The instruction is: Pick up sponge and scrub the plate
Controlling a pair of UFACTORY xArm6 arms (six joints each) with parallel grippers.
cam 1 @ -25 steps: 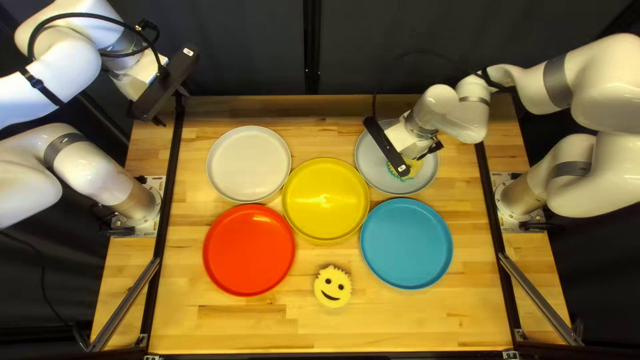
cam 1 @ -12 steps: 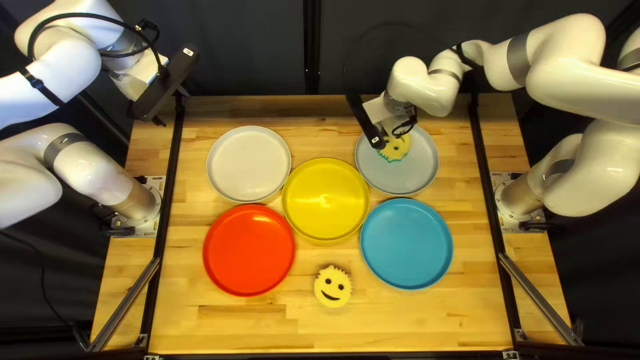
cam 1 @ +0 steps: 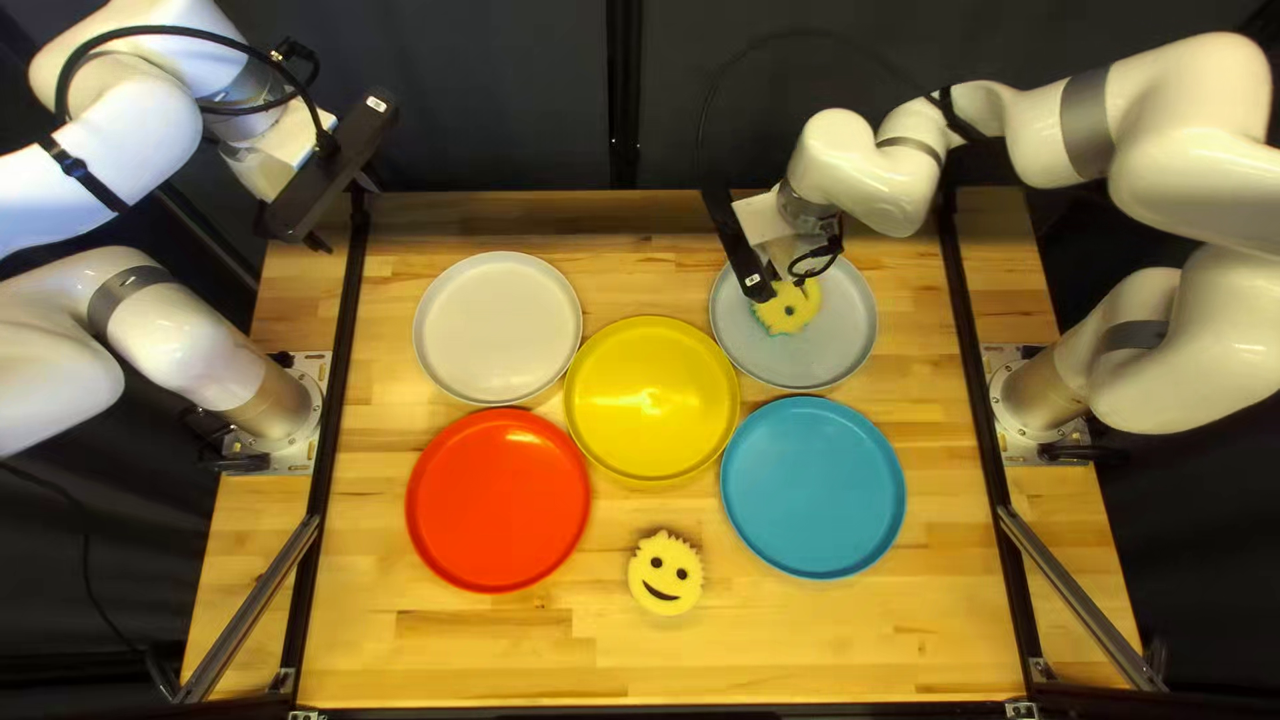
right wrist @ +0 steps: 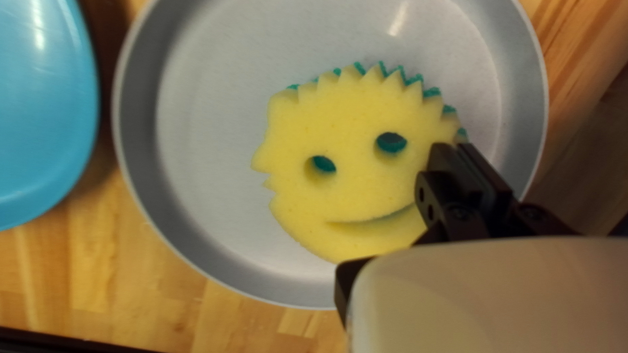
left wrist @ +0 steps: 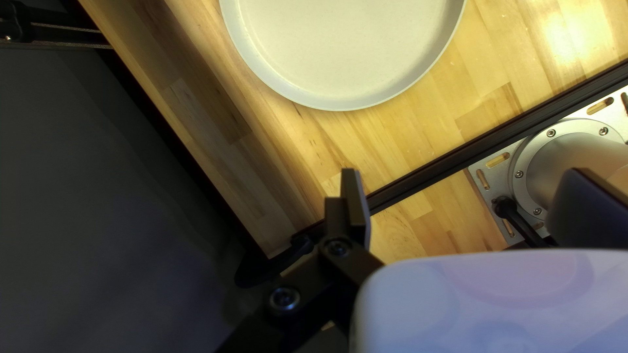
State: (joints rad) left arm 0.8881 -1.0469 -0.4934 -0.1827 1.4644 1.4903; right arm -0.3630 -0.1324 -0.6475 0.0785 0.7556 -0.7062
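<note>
Showing 2 sponges point(cam 1: 788, 310) only from above

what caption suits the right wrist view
Right gripper pinching the edge of a smiling sponge over a gray plate, beside a blue plate.

Table point(cam 1: 454, 654) is wooden; yellow plate point(cam 1: 647, 400), glossy; gripped sponge point(right wrist: 353, 117), matt.

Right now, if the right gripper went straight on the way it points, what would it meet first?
Likely the gray plate: the right gripper points down at it, shut on the sponge. Whether the sponge touches it is unclear.
</note>
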